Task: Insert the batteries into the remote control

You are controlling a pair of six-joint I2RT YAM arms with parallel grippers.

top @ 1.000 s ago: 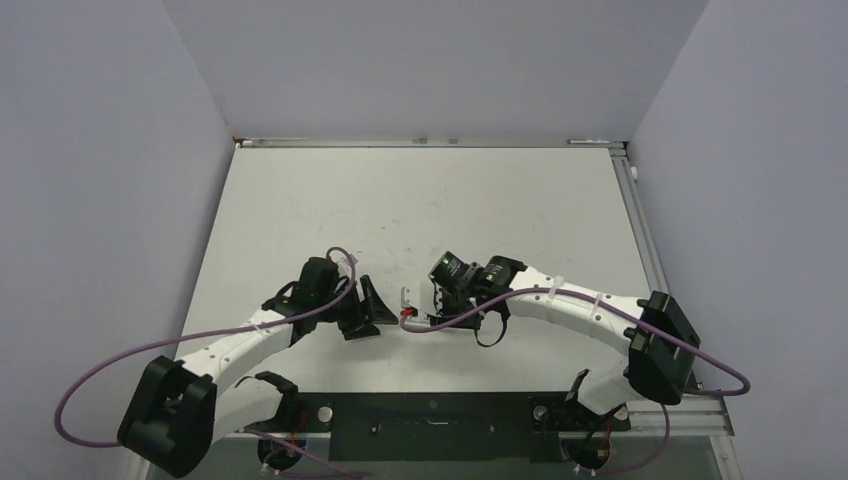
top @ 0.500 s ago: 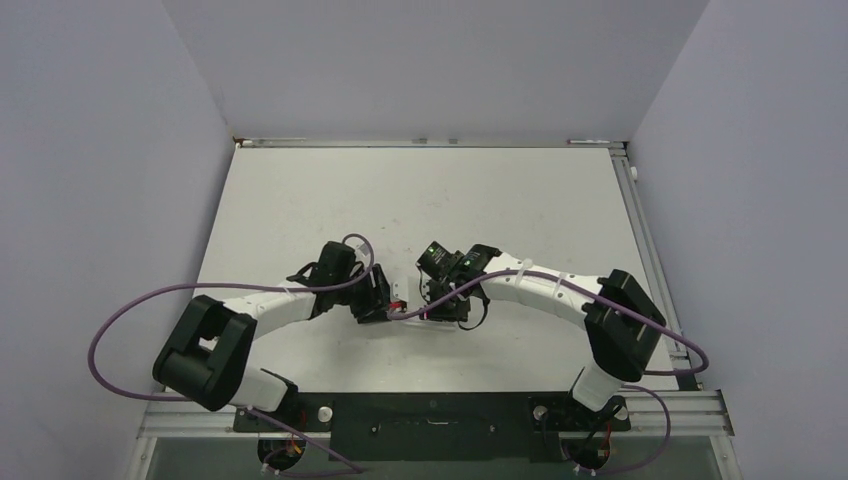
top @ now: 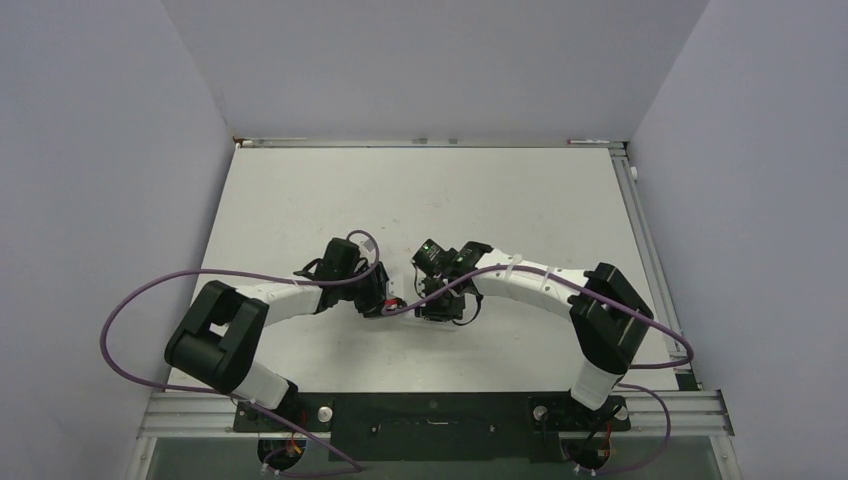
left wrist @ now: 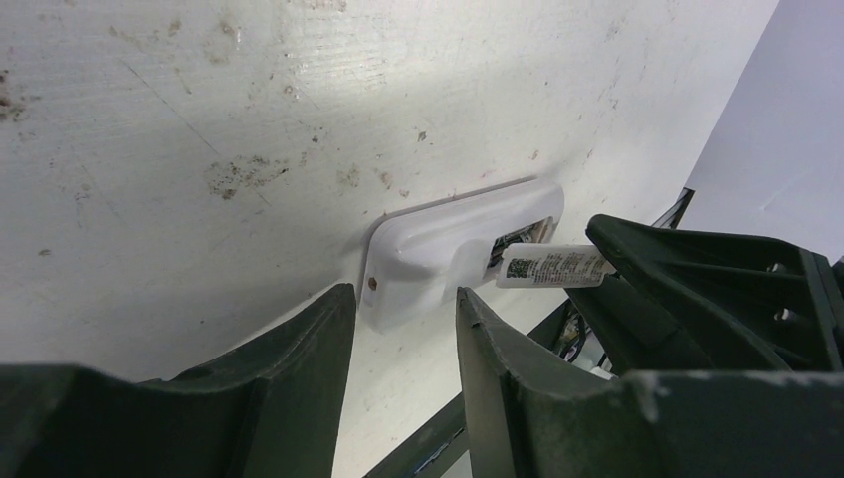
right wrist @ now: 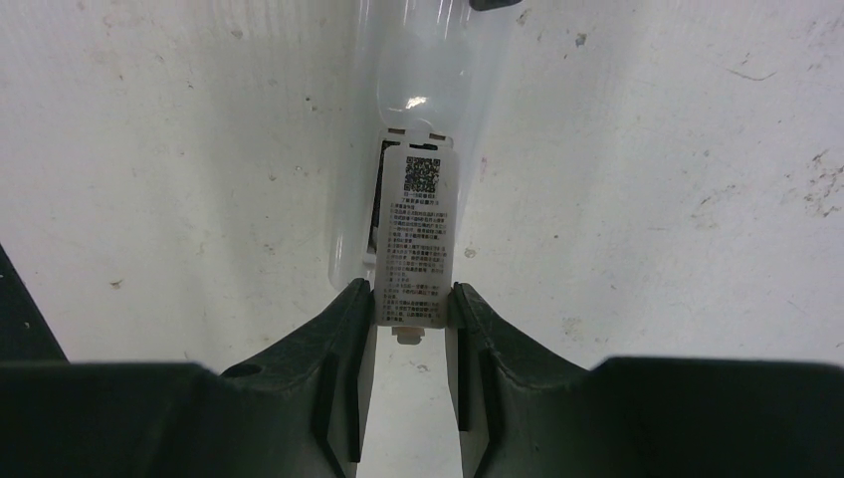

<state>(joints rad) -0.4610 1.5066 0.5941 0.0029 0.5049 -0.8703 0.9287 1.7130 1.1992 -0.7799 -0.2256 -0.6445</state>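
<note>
Right fingers (right wrist: 348, 329) pinch a labelled white cover (right wrist: 418, 239) over the open slot of the remote control (left wrist: 438, 249), which lies mid-surface (left wrist: 199, 100), while left fingers (left wrist: 309, 339) stand parted about its left end, contact unclear

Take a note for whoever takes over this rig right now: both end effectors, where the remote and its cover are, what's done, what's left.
The left end effector is open and grips nothing. The end of the flat white rectangular remote control sits in line with its gap.
The remote lies slot-up on the scuffed white table.
The right end effector is shut on the small white labelled battery cover, held over the slot.
The batteries cannot be made out, since the cover hides most of the slot.
Done: cover gripped and lined up.
Left: confirm batteries, seat cover, release.
</note>
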